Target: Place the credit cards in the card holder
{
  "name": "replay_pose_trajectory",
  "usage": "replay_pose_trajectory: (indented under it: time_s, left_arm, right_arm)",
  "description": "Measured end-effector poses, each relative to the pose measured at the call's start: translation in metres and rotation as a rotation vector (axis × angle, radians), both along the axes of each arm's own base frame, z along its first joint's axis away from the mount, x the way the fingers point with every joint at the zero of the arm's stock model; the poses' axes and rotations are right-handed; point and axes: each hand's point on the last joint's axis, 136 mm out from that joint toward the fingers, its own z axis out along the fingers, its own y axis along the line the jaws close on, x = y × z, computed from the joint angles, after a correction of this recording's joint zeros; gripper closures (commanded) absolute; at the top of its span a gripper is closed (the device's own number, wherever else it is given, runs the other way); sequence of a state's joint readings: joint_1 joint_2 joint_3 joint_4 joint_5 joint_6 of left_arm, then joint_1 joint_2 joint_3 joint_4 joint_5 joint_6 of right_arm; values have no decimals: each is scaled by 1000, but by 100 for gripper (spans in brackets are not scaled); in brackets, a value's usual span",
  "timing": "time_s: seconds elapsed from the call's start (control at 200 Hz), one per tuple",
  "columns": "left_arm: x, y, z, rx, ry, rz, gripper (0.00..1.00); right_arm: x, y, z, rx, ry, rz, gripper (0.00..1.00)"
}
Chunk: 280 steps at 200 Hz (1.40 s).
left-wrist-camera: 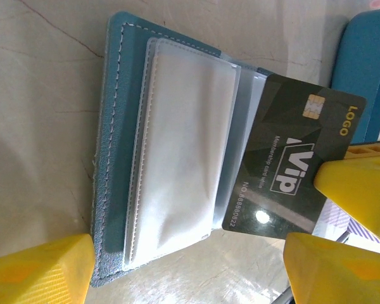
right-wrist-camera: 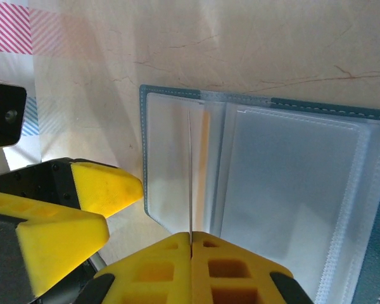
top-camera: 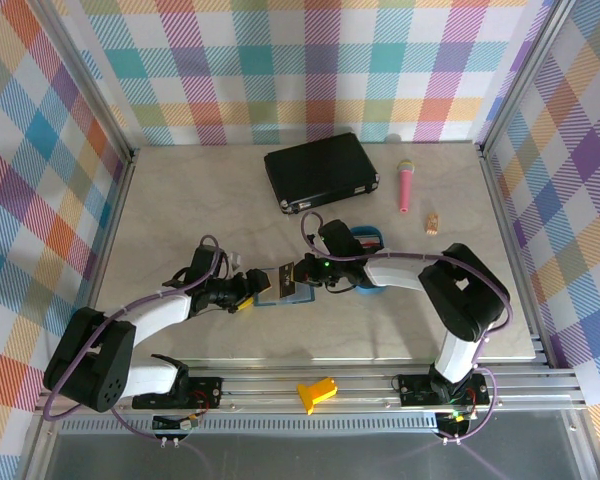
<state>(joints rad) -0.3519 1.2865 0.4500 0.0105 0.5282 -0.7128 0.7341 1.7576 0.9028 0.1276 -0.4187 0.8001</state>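
Credit card (left-wrist-camera: 291,183) pinched in closed right pincer (right-wrist-camera: 191,253), at 3 o'clock of card holder (left-wrist-camera: 114,126); left pincer (left-wrist-camera: 187,269) wide, empty; risk: corner snags, unheld holder slides.

The teal card holder (left-wrist-camera: 117,95) has pale pockets (left-wrist-camera: 177,158); the credit card (left-wrist-camera: 291,164) is black.

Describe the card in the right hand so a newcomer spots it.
Mid-table, in front of the black rectangular case, lies an open teal-blue wallet with clear pockets. The right hand pinches a dark grey plastic card at its edge: gold chip, white "VIP", gold "LOGO", against pale pockets.
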Motion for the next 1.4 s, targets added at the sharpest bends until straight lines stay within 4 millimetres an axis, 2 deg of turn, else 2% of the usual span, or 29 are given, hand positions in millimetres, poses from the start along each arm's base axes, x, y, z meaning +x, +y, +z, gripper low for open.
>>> replay_pose_trajectory:
  time_s: [0.555,1.005,1.4]
  left_arm:
    - [0,-3,-2,8,4,-9,22]
    - [-1,-3,-3,10,10,-10,22]
    - [0,-4,-4,12,14,-11,22]
  right_arm:
    - [-2,-1,-18,-18,53,-19,100]
    - [-1,6,-16,21,64,-12,100]
    - [-1,5,-23,-3,86,-10,100]
